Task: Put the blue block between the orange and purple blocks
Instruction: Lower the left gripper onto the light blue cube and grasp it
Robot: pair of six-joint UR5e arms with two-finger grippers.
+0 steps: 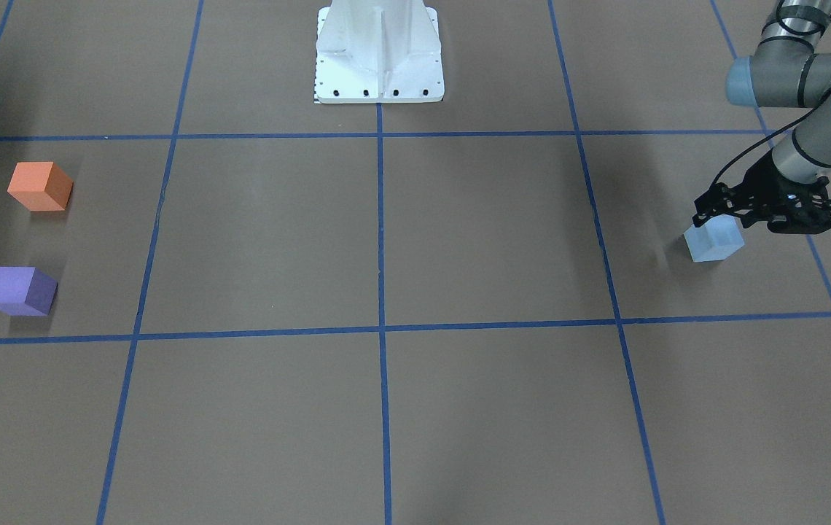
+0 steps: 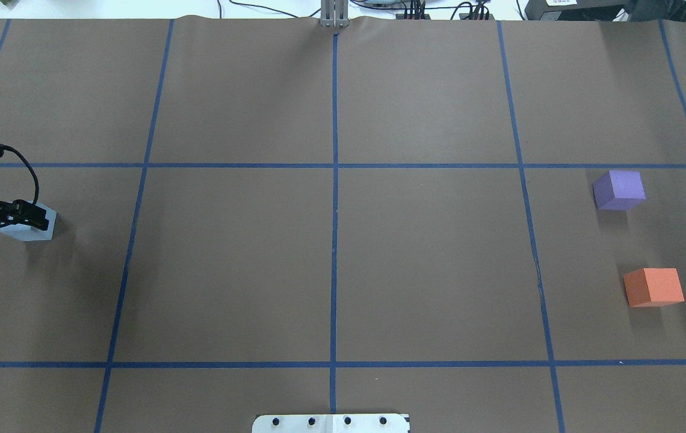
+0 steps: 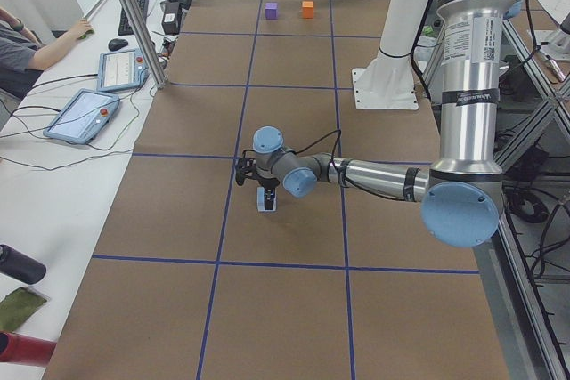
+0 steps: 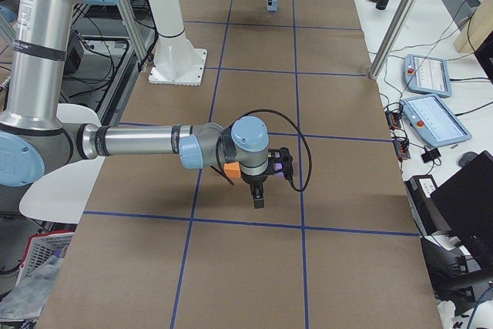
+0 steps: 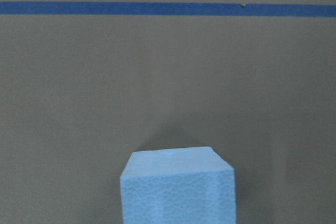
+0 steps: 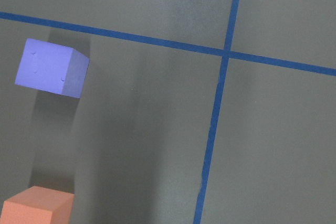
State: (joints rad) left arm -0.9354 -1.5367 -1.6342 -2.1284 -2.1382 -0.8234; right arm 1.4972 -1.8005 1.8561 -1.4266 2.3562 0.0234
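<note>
Blue block [image 1: 714, 245] at left gripper [image 1: 718, 218] — right gripper [image 4: 258, 201] only in side vw; grips unclear.

Plainly a robotics lab. Shows in the brown-papered table [image 2: 427, 252] gridded with blue tape [image 2: 334, 240] under the fingers [image 1: 708, 206] of the left gripper [image 1: 718, 222]. Shows in the white arm pedestal [image 1: 379, 55] bolted down well apart from them. Shows, out beyond the fingers on the white side bench [image 3: 36, 211], in teach pendants [image 3: 82, 116], keyboard [image 3: 141, 8], mouse [image 3: 117, 44] and an operator's arm [image 3: 53, 40], beside an aluminium post [image 3: 135, 20].
</note>
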